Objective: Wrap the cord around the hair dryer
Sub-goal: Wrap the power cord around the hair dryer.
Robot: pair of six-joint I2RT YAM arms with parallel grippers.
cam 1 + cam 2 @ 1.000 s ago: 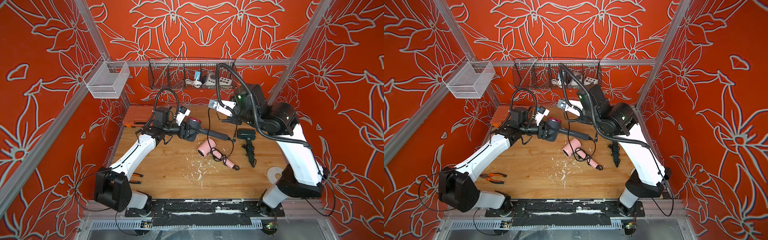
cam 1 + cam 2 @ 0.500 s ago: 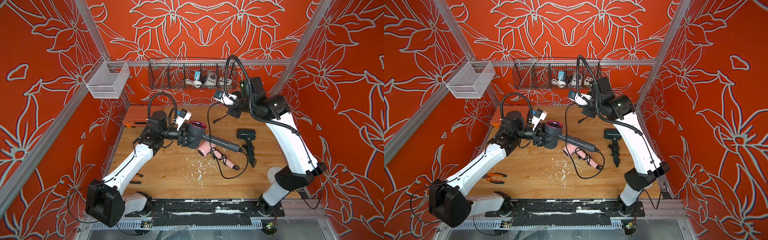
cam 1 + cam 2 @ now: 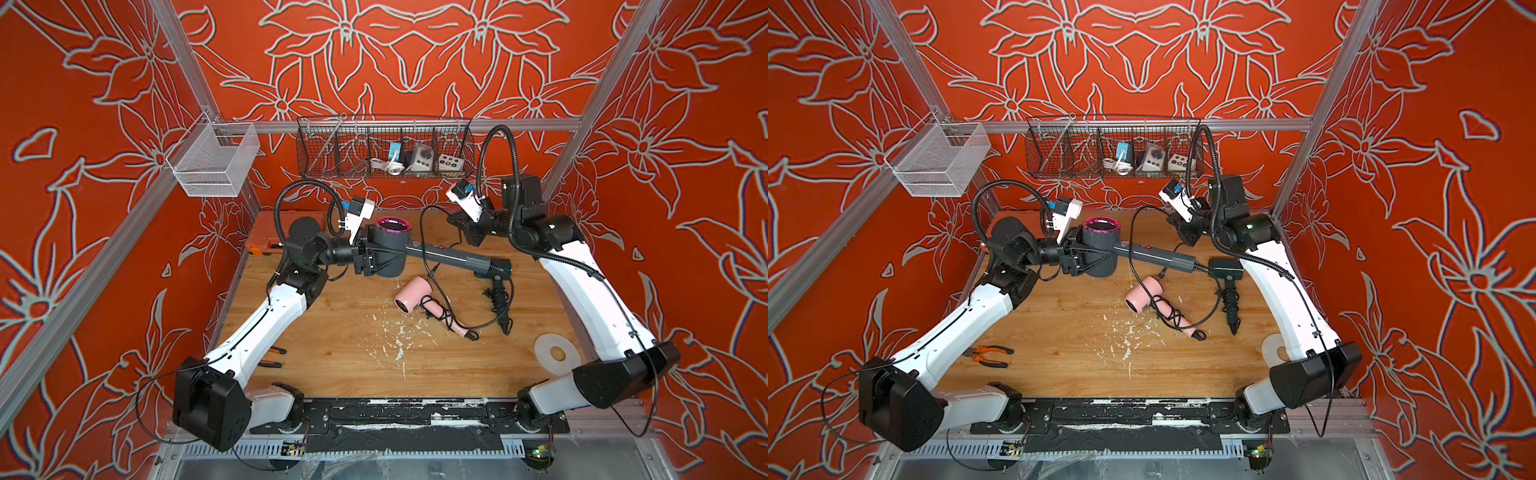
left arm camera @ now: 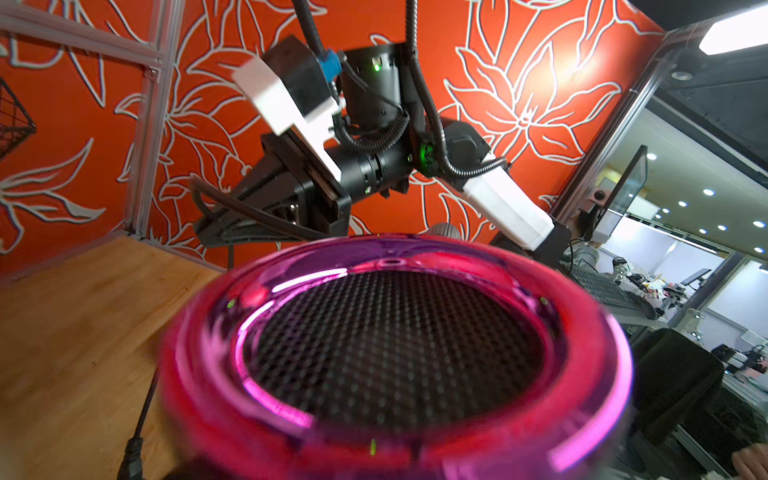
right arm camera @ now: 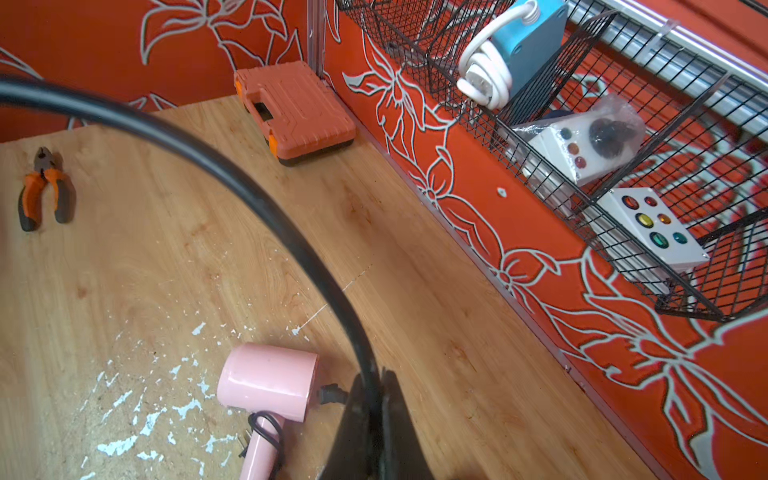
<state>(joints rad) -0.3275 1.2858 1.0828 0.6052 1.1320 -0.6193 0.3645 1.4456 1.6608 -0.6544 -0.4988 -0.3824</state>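
A dark grey hair dryer (image 3: 388,249) (image 3: 1100,249) with a magenta ring hangs above the back of the table, its handle pointing right. My left gripper (image 3: 380,257) (image 3: 1086,255) is shut on its barrel. The left wrist view is filled by the dryer's grille (image 4: 395,353), which hides the jaws. The black cord (image 3: 422,249) (image 3: 1130,253) (image 5: 249,195) arcs from my right gripper (image 3: 452,217) (image 3: 1171,218) (image 5: 372,399), crosses the handle, loops over the table and rises to the handle's end. The right gripper is shut on the cord at the back right.
A pink hair dryer (image 3: 409,295) (image 5: 266,382) and a black one (image 3: 1225,268) lie under the handle. Orange pliers (image 3: 988,355), an orange case (image 5: 295,112) and a white tape roll (image 3: 557,353) sit near the table edges. A wire basket (image 3: 384,149) hangs on the back wall.
The right arm has dropped its elbow and swung out to the right, still holding the cord. The left arm has shifted the dryer so its handle reaches further right.
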